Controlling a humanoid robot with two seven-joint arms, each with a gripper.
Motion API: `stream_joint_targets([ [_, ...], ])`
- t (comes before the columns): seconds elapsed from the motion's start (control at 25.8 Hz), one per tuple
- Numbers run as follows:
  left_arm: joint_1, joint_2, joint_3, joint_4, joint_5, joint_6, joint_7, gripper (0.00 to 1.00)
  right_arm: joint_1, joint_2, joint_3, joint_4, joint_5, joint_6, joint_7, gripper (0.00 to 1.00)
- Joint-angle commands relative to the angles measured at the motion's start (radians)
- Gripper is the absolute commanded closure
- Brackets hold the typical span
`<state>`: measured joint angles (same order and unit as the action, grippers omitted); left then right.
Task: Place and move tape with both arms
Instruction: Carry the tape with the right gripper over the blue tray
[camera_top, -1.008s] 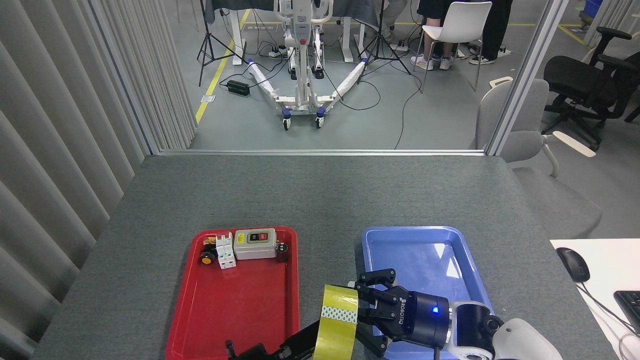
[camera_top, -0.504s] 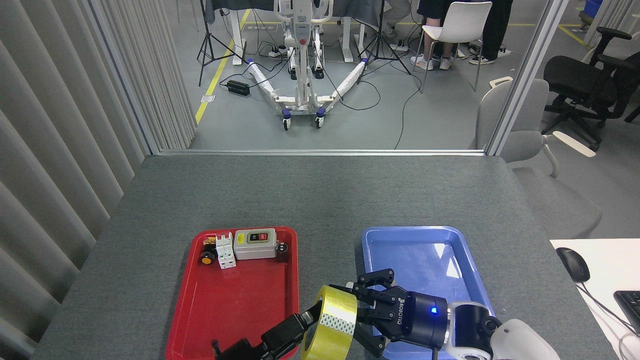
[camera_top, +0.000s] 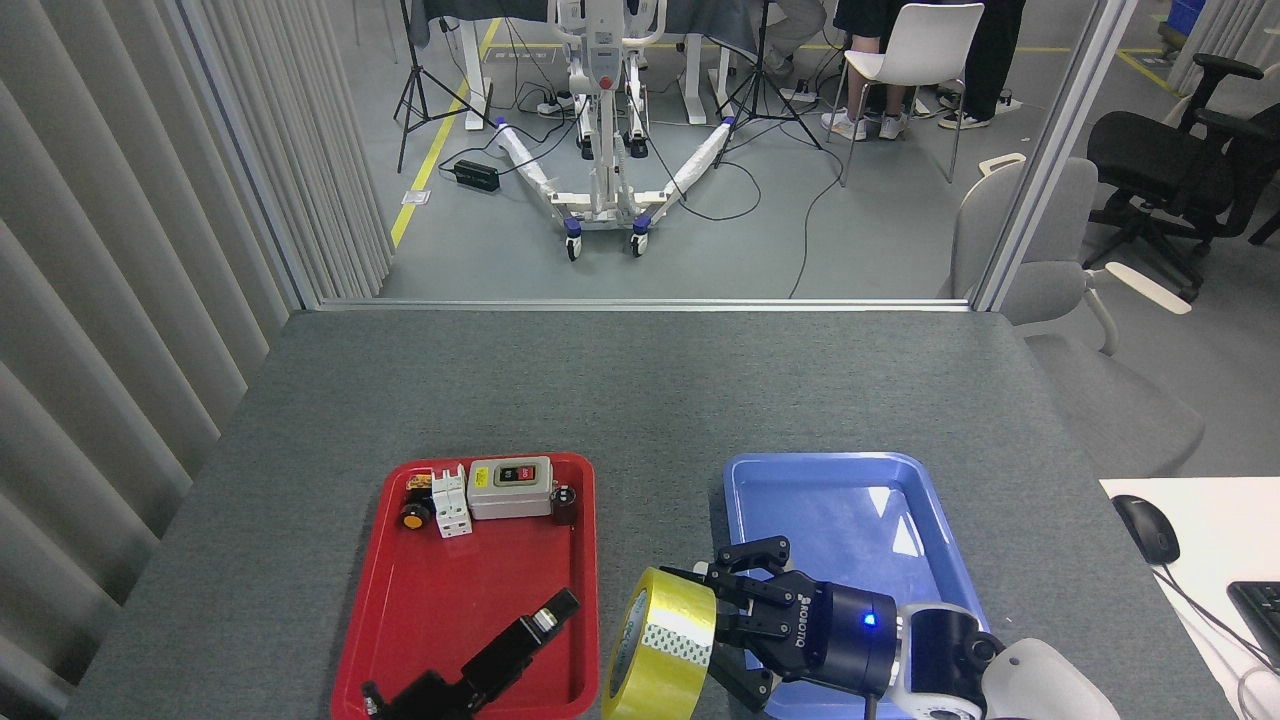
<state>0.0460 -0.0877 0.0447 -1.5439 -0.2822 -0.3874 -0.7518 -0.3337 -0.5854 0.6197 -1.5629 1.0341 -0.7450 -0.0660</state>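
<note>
A grey felt-topped table (camera_top: 640, 390) carries a red tray (camera_top: 400, 640) near its front edge on the left and a blue tray (camera_top: 900, 500) beside it on the right. Along the red tray's far edge lie a grey switch box (camera_top: 511, 488), a white breaker (camera_top: 451, 500) and a small yellow-capped part (camera_top: 412, 517). The right gripper (camera_top: 722, 620) holds the tape (camera_top: 665, 645) on edge, between the two trays, its fingers (camera_top: 752, 552) closed around the roll's right side. The left gripper (camera_top: 545, 618) hangs over the red tray's front part, apart from the tape; its finger spacing is unclear.
</note>
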Motion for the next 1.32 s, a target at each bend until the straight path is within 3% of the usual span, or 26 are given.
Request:
stream_joint_targets([
  [0.0,-0.046,0.0,0.092,0.073,-0.192,-0.011,0.157,0.0,0.005,0.004,-0.028,0.0,0.0,-0.004,0.0,0.74],
  [0.08,-0.069,0.002,0.1,0.094,-0.31,-0.011,0.279,0.0,0.019,0.015,-0.074,-0.002,-0.003,-0.027,0.0,0.75],
  [0.16,-0.075,0.003,0.098,0.09,-0.503,-0.007,0.476,0.0,0.058,0.026,-0.167,-0.002,-0.005,-0.04,-0.002,0.75],
  [0.27,-0.064,0.009,0.096,0.062,-0.854,-0.001,0.759,0.0,0.121,0.065,-0.385,-0.003,-0.005,-0.04,-0.002,0.77],
  [0.35,-0.049,-0.015,0.093,0.045,-1.071,0.042,0.888,0.0,0.134,0.118,-0.543,-0.003,-0.011,-0.04,0.003,0.78],
  [0.39,-0.034,-0.024,0.087,0.038,-1.14,0.096,0.919,0.0,0.134,0.148,-0.626,0.001,-0.011,-0.04,0.018,0.78],
  [0.47,-0.018,-0.021,0.011,0.025,-1.163,0.251,0.927,0.0,0.136,0.214,-0.785,0.012,-0.012,-0.04,0.124,0.78],
  [0.58,0.025,-0.015,-0.109,-0.009,-1.175,0.518,0.928,0.0,0.142,0.268,-0.897,0.049,-0.016,0.001,0.328,0.78],
  [0.66,0.051,-0.004,-0.181,-0.033,-1.193,0.633,0.928,0.0,0.147,0.263,-0.902,0.096,-0.012,0.118,0.4,0.79],
  [0.74,0.077,0.011,-0.224,-0.047,-1.203,0.656,0.94,0.0,0.151,0.239,-0.897,0.159,-0.012,0.228,0.426,0.79],
  [0.93,0.089,0.02,-0.224,-0.076,-1.187,0.65,0.942,0.0,0.14,0.082,-0.799,0.317,-0.028,0.361,0.48,0.79],
  [1.09,0.089,0.037,-0.203,-0.088,-1.154,0.501,0.99,0.0,0.09,-0.028,-0.635,0.426,-0.146,0.437,0.531,0.79],
  [1.2,0.092,0.075,-0.135,-0.082,-1.068,0.361,1.078,0.0,-0.001,-0.088,-0.462,0.524,-0.29,0.481,0.543,0.79],
  [1.28,0.092,0.089,-0.094,-0.076,-1.057,0.323,1.091,0.0,-0.053,-0.125,-0.365,0.569,-0.396,0.493,0.572,0.8],
])
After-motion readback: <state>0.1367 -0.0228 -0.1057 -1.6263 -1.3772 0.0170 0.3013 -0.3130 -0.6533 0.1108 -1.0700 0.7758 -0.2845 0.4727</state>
